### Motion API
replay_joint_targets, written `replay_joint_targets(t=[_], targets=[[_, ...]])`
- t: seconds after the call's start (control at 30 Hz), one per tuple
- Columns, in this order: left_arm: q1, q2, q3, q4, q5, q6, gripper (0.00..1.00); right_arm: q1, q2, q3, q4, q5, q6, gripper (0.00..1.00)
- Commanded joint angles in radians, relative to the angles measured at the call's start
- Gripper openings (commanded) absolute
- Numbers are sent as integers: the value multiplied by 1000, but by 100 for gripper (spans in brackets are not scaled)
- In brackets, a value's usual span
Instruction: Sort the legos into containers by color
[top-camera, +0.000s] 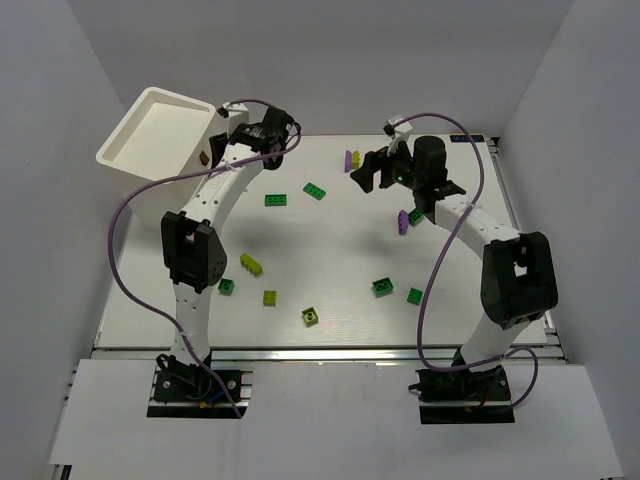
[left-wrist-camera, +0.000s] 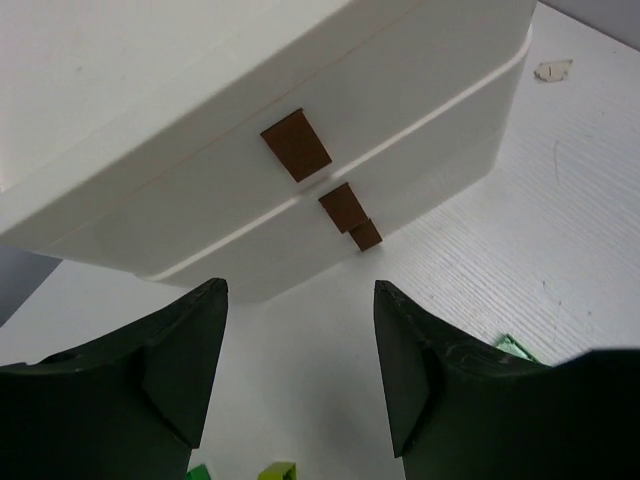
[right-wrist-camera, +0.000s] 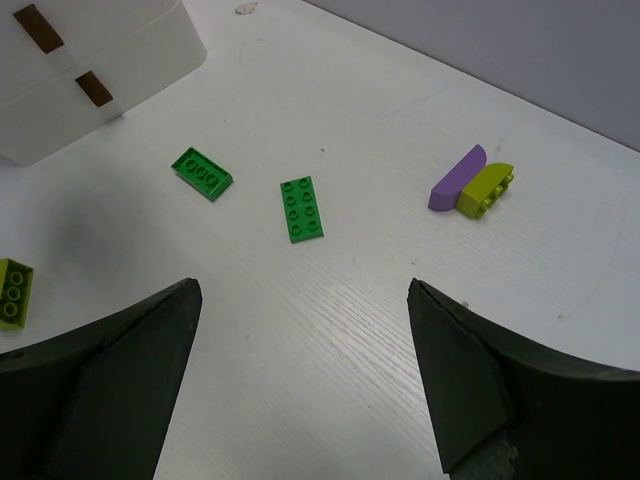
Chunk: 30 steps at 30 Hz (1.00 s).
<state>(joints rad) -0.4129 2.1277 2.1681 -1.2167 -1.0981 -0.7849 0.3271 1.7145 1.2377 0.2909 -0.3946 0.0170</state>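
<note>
The white containers (top-camera: 150, 135) stand at the table's far left corner, and their side with brown marks fills the left wrist view (left-wrist-camera: 420, 110). My left gripper (top-camera: 262, 140) hovers right beside them, open and empty (left-wrist-camera: 300, 290). Legos lie scattered on the table: green plates (top-camera: 315, 190) (top-camera: 277, 200), a purple and yellow-green pair (top-camera: 352, 158), and a purple and green pair (top-camera: 407, 217). My right gripper (top-camera: 372, 172) hangs wide open over bare table (right-wrist-camera: 305, 285), with a green plate (right-wrist-camera: 300, 208) and the purple piece (right-wrist-camera: 455, 178) ahead of it.
More legos lie nearer the arms: yellow-green ones (top-camera: 250, 264) (top-camera: 269, 297) (top-camera: 311, 316) and green ones (top-camera: 227, 287) (top-camera: 382, 286) (top-camera: 415, 296). Grey walls close in the table on three sides. Purple cables loop from both arms.
</note>
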Motion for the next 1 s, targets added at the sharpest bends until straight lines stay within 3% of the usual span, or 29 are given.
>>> replay_joint_targets(t=[0.0, 0.37, 0.8, 0.97], targets=[[16, -32, -40, 138, -92, 47, 70, -11, -49, -20, 21, -39, 9, 89], [57, 30, -48, 187, -89, 19, 62, -37, -78, -47, -19, -29, 1, 89], [105, 86, 6, 194, -111, 32, 66, -66, -78, -44, -32, -21, -5, 89], [105, 86, 9, 272, -109, 90, 63, -71, -73, -44, -41, -24, -3, 89]])
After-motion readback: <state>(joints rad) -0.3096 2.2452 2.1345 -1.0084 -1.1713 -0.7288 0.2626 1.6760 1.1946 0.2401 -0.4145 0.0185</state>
